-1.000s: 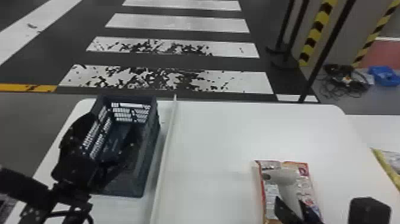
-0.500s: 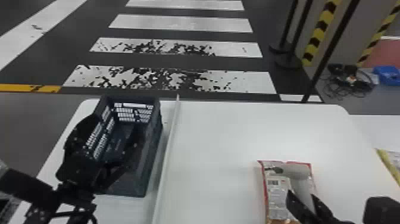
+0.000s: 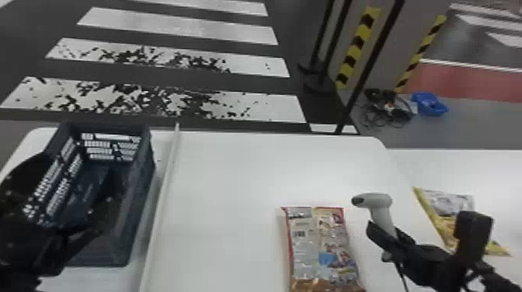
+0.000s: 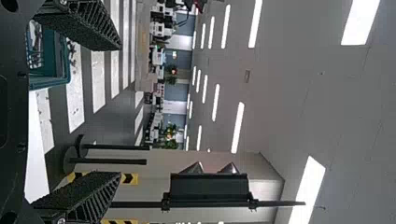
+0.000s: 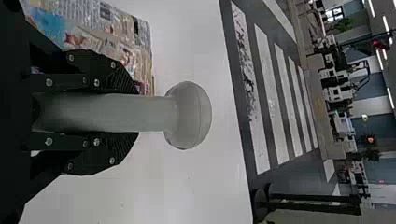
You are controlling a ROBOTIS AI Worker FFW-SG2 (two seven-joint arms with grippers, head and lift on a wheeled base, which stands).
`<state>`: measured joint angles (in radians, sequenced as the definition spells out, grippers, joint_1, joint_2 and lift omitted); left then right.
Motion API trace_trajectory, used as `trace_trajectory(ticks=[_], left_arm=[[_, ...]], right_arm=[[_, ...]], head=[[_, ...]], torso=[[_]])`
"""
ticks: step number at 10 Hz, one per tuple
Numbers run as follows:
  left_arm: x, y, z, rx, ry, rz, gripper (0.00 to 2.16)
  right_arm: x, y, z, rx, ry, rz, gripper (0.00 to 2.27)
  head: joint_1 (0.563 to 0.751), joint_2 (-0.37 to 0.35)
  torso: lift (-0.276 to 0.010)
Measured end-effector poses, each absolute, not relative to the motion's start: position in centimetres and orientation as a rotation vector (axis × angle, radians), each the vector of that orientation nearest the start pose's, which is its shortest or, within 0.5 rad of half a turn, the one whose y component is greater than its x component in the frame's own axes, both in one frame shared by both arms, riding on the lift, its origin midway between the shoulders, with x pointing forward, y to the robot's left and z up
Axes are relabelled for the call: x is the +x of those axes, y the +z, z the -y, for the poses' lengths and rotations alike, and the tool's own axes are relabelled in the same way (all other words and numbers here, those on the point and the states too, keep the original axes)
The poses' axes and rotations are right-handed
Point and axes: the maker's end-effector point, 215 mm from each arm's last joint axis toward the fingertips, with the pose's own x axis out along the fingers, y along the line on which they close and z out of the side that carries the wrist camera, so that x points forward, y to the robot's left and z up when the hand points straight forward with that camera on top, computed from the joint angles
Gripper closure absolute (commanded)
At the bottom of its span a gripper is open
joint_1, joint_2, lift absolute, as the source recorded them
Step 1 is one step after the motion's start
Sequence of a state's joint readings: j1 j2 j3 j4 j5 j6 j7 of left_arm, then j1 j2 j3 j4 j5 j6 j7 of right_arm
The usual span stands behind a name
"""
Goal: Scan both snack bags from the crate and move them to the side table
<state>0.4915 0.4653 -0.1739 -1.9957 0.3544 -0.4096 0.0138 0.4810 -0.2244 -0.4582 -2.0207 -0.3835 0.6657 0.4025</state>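
Snack bag beside scanner-holding gripper; second bag at right

In the head view, the snack bag (image 3: 320, 250) lies flat on the white table (image 3: 233, 174), lower centre right, just left of the right gripper (image 3: 384, 233) in the frame. That gripper is closed firmly on the handle of the scanner (image 3: 374, 200); the gap to the bag's surface cannot be judged. The yellow bag (image 3: 446, 202) lies on the side table (image 3: 489, 171), lower right of the frame, beyond the same gripper. The left gripper (image 3: 77, 186) is at the crate (image 3: 138, 217), left of frame; its fingers stand wide apart, nothing between them.

Obstructions noted: the frame's bottom edge cuts off the snack bag; a finger covers part of it in the right wrist view. The right arm masks part of the yellow bag. Dark arm parts obscure the crate's interior; its contents cannot be made out.
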Motion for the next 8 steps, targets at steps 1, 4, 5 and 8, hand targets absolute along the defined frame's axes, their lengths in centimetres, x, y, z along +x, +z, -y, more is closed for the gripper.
trace_trajectory(ticks=[1,4,5,8], left_arm=[[41.9,-26.3,-20.0,-0.074,-0.304,0.237,0.03],[41.5,-25.0,-20.0,-0.076,-0.297,0.259,0.03],[41.3,-24.7,-20.0,-0.076,-0.294,0.26,0.03],[40.4,-26.0,-20.3,-0.057,-0.28,0.232,0.03]], right_arm=[[39.8,-46.1,41.8,0.199,0.09,-0.562,2.22],[41.6,-49.6,47.1,0.265,0.075,-0.577,2.22],[42.9,-50.2,48.5,0.259,0.074,-0.552,2.22],[48.1,-50.8,50.0,0.196,0.081,-0.503,2.22]], head=[[0.695,-0.287],[0.695,-0.347],[0.695,-0.35],[0.695,-0.35]], torso=[[-0.095],[-0.095],[-0.095],[-0.095]])
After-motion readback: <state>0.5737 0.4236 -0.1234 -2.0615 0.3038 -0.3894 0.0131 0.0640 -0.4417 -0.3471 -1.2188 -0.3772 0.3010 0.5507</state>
